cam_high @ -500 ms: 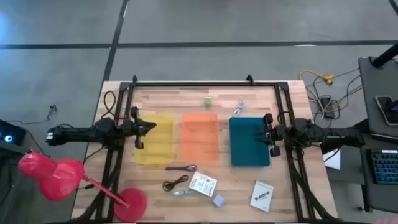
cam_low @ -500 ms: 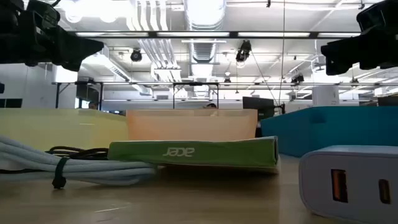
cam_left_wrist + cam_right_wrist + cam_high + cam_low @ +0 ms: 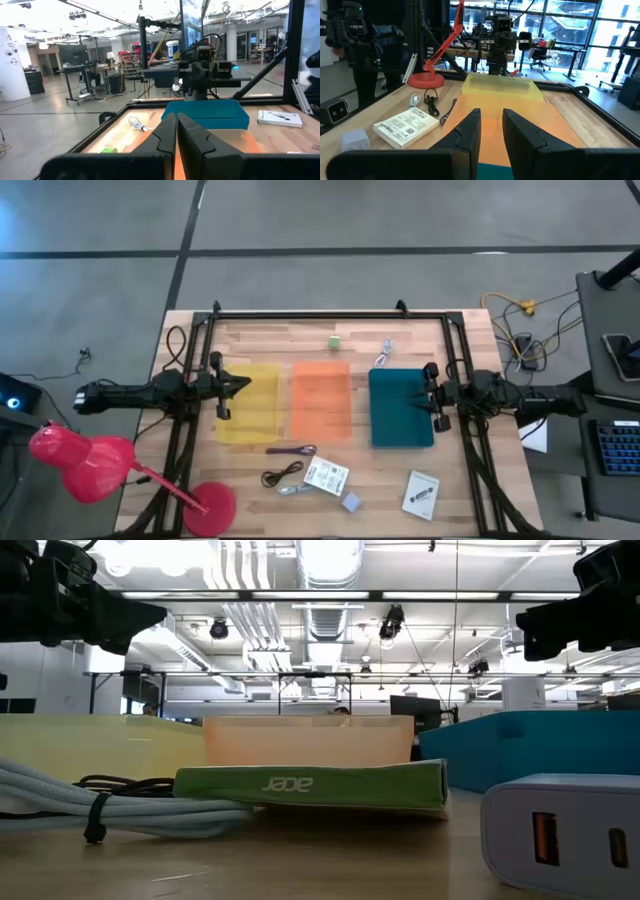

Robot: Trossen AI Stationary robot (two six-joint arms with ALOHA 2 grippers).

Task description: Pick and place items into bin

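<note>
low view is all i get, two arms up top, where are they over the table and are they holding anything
observer: The left end effector hangs over the yellow bin's outer edge, shut and holding nothing; the right end effector hangs over the teal bin's outer edge, open and holding nothing.
operator: anything binned yet
observer: Nothing shows inside those two or the orange bin from above.
operator: where's the lavender cube
observer: The lavender cube lies on the table between a card and a second card.
</note>
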